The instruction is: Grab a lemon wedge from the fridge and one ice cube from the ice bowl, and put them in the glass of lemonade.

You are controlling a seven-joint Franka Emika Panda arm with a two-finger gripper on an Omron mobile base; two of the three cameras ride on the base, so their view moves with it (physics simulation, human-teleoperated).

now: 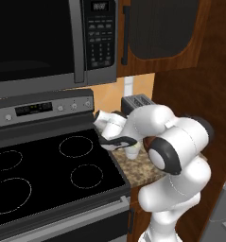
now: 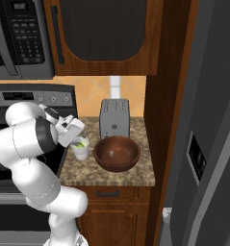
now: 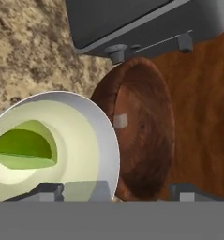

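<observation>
The glass of lemonade (image 3: 62, 140) stands on the speckled counter, a green lemon wedge (image 3: 22, 150) lying inside it. My gripper (image 3: 118, 192) hovers just above the glass's rim, open, with a see-through ice cube between its fingertips. In the right base view the hand (image 2: 70, 129) sits right over the glass (image 2: 81, 148). To the right of the glass stands the ice bowl (image 2: 117, 153), brown and round, with one small white ice cube (image 2: 111, 153) in it; the ice cube (image 3: 121, 121) also shows on the bowl's (image 3: 146, 140) inner wall. The grey fridge (image 2: 208, 144) stands at the far right, one door open.
A steel toaster (image 2: 114, 117) stands behind the bowl against the wall. A black stove top (image 1: 48, 165) lies left of the counter, with a microwave (image 1: 48, 38) above it. A wooden cabinet (image 2: 102, 36) hangs over the counter, and a tall wooden panel (image 2: 167, 120) borders it on the right.
</observation>
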